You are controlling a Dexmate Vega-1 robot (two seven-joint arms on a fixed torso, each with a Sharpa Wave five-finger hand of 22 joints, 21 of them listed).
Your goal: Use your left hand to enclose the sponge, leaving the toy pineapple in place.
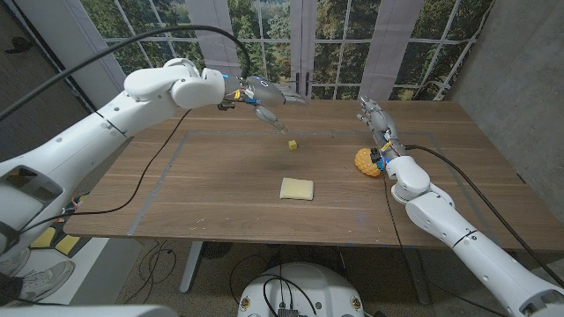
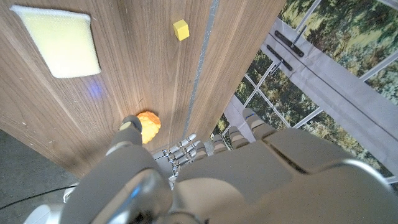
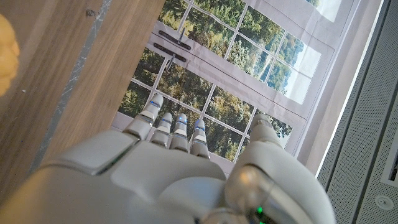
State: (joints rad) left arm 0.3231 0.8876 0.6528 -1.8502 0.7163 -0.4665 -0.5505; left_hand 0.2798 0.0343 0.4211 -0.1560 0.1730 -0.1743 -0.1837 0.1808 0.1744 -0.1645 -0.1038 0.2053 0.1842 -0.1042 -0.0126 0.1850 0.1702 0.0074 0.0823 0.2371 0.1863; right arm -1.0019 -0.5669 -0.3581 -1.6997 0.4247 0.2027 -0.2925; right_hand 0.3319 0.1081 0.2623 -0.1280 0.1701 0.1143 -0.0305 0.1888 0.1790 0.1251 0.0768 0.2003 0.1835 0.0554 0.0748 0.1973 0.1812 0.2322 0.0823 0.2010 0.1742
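Sponge first: a pale yellow, square, soft-looking sponge [image 1: 297,188] lies flat on the brown wooden table [image 1: 211,189], just below the middle of the head view, with nothing touching it. In the left wrist view the same sponge [image 2: 59,40] sits in the upper left corner of the frame. A small yellow cube [image 1: 293,144] rests on the wood above the sponge in the head view, apart from it, and shows near the top centre of the left wrist view [image 2: 181,29].

To the right of the sponge, well apart, the orange-yellow toy pineapple [image 1: 367,162] lies on the table, close beside the right arm's wrist; the left wrist view catches it [image 2: 147,126] at centre left, and the right wrist view shows a blurred yellow edge of it [image 3: 6,53] at the far left.

The grey left hand [image 1: 264,99] hangs in the air at upper centre of the head view, above the table's far part (well clear of the sponge), fingers spread and holding nothing. The grey right hand [image 1: 374,119] reaches up the frame at right of centre, fingers extended and slightly apart, holding nothing.
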